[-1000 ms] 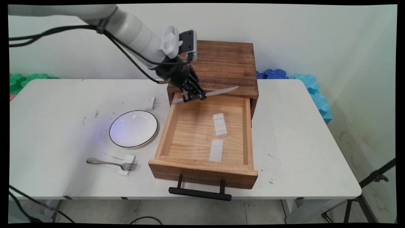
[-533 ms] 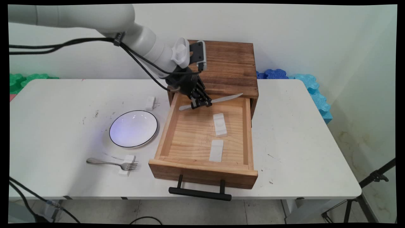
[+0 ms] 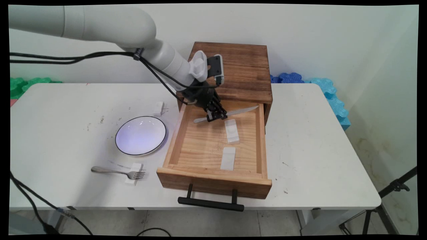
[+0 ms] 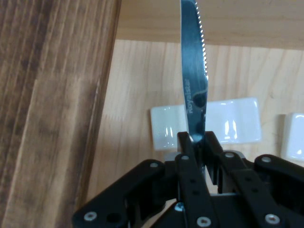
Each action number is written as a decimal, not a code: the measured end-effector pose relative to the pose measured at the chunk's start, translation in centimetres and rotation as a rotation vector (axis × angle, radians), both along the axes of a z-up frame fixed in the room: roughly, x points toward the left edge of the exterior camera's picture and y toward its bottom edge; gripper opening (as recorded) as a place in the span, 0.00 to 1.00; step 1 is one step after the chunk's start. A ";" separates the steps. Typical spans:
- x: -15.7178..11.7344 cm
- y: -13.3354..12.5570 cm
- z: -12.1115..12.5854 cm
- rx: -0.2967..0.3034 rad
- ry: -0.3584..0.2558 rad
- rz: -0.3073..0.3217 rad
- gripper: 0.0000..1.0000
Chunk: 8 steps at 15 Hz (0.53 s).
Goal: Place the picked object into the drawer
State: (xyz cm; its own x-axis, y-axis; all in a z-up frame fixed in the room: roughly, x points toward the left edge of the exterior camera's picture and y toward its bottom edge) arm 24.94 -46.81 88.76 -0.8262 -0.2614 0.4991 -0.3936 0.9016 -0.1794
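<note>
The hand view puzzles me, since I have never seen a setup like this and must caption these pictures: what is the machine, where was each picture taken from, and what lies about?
The machine is a white robot arm ending in a black two-finger gripper. The main view looks down across a white table from a fixed camera. The hand view comes from a camera on the hand itself, looking along the fingers. The gripper is shut on a table knife, holding it over an open wooden drawer that slides out of a dark wooden box. Two white rests lie in the drawer. On the table are a white plate, a fork with its tines on a small white block, and another small block.
</note>
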 end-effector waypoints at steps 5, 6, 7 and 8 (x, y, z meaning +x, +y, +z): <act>-0.3 -0.4 -1.8 0.013 -0.003 -0.001 0.00; -0.3 -0.5 -2.1 0.014 -0.004 -0.001 0.00; -0.3 -0.5 -2.3 0.016 -0.004 -0.001 0.00; -0.4 -0.5 -2.5 0.018 -0.004 -0.001 0.00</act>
